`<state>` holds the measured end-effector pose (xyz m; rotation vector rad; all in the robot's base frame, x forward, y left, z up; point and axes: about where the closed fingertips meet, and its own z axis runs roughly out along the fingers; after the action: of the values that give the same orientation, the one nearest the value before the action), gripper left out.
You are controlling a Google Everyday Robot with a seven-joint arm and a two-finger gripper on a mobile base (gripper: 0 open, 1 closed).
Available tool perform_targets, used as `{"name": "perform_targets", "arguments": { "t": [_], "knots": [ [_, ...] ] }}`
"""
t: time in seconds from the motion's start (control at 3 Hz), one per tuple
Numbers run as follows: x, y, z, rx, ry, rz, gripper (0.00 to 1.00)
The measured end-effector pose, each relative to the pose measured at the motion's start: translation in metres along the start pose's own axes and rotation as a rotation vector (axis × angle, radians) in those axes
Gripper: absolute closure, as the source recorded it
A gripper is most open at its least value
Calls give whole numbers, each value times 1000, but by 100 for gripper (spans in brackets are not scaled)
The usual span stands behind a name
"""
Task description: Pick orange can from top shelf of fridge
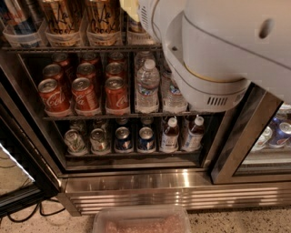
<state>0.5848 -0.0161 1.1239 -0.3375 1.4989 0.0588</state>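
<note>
Red cola cans [84, 93] are standing in rows at 9 o'clock, with water bottles [148, 86] just beside them at centre. Below, silver cans [86, 140], blue cans [134, 139] and white-capped bottles [182, 134] are lining up. A tub [142, 220] is sitting at 6 o'clock, cables [27, 211] lying at 8 o'clock. The gripper is sitting out of sight toward 12 o'clock.

Speckled floor [236, 221], fridge [136, 183] on it, plastic tub [141, 221] in front, cables [31, 212] at left, jaws by top shelf [82, 48].

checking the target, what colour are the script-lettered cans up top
Golden-orange, camera view; the cans sit beside the gripper at the top edge.
</note>
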Motion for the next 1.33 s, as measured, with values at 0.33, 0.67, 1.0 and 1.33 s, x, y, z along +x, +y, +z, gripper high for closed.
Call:
{"name": "perform_targets", "arguments": {
  "t": [0.33, 0.67, 1.0, 1.33],
  "knots": [
    [7, 0, -31, -28, 41, -6, 100],
    [16, 6, -55, -62, 73, 28, 100],
    [26, 13, -65, -89, 102, 85, 100],
    [33, 24, -67, -130, 122, 132, 100]
  ]
}}
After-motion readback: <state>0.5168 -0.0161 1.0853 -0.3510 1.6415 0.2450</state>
